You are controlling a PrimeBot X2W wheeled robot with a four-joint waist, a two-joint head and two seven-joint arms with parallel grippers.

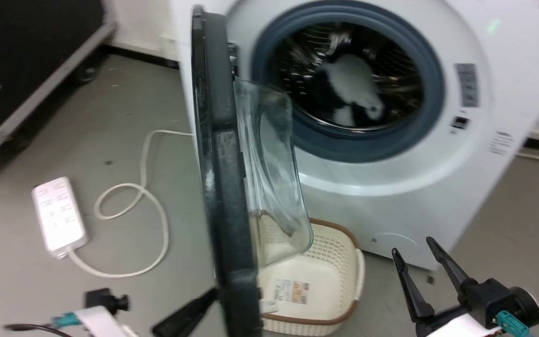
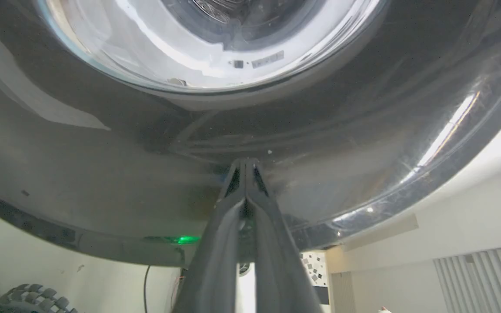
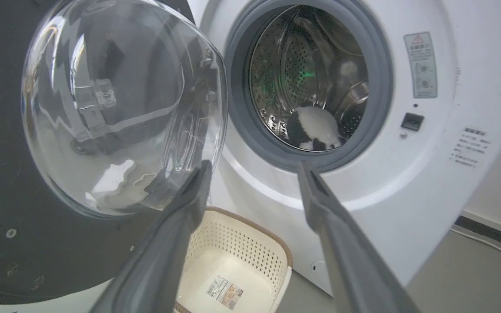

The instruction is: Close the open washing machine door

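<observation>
Head view: washing machine door (image 1: 225, 187) stands open, edge-on, hinged at the left edge of the washing machine (image 1: 391, 196) front.
Left wrist view: left gripper (image 2: 245, 163) fingers pressed together, tips at the door's glossy black rim.
Right wrist view: right gripper (image 3: 254, 167) fingers spread wide, empty, facing the drum.

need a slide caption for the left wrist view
Shut left tool with its tips at the glossy black rim of the washing machine door.
</observation>
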